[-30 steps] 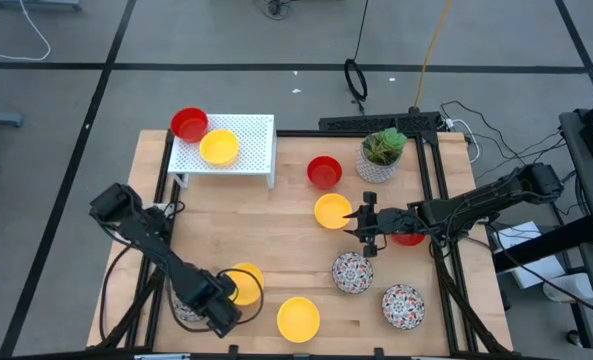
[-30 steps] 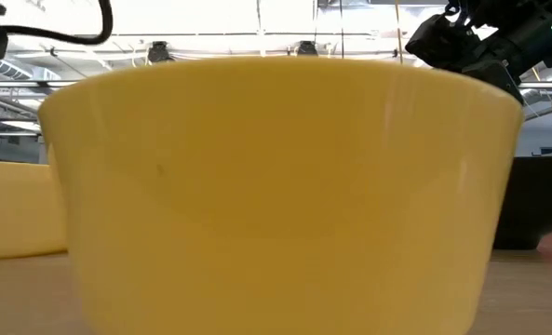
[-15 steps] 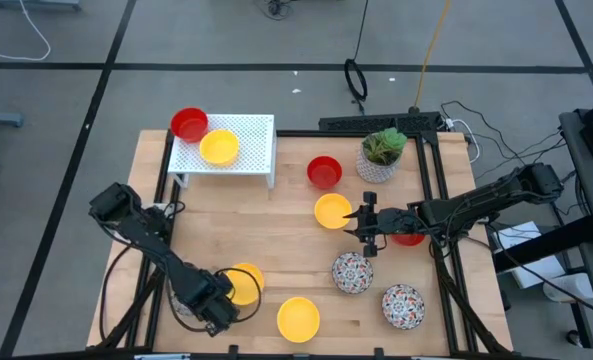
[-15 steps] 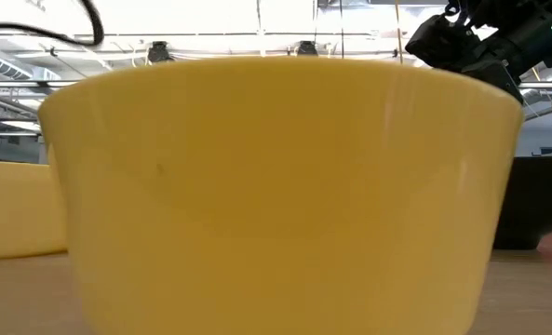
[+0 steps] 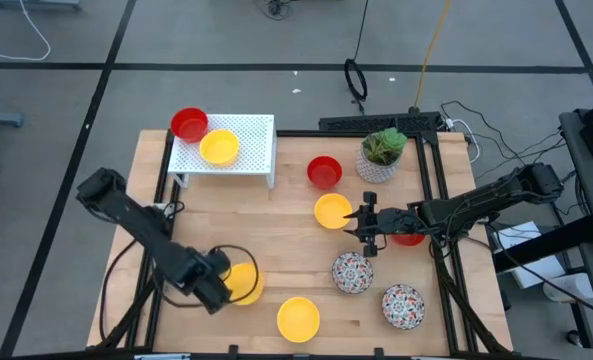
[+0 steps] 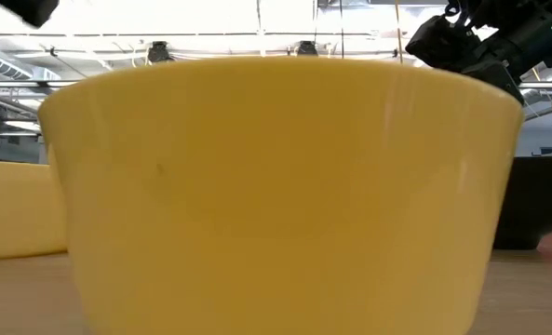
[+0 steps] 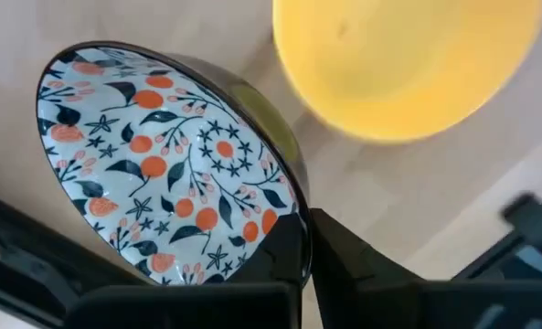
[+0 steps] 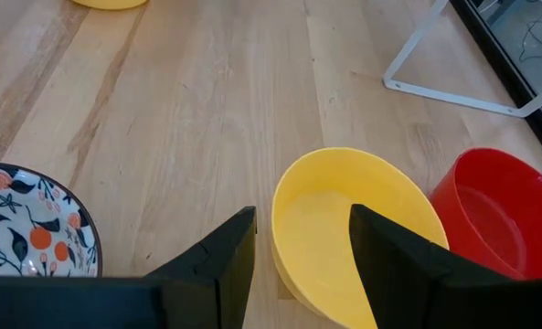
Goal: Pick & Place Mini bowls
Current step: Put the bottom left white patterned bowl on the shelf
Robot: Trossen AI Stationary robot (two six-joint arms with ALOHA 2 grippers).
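— Where is the left gripper (image 5: 214,288)?

— Near the wooden tabletop's (image 5: 276,215) front-left corner, clamped on the rim of a white floral-patterned mini bowl (image 7: 161,169), beside a plain yellow mini bowl (image 5: 242,283).

— And the right gripper (image 5: 360,222)?

— Mid-table, fingers spread above another yellow mini bowl (image 5: 332,211), a red mini bowl (image 8: 504,215) just beside it.

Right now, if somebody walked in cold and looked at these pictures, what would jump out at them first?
Probably the yellow bowl filling nearly the whole low view, standing right at that camera. Next, the left gripper holding a patterned bowl by its rim above the wooden table, beside another yellow bowl. Near the table's middle, the right gripper hovers above the rim of a third yellow bowl, fingers open.
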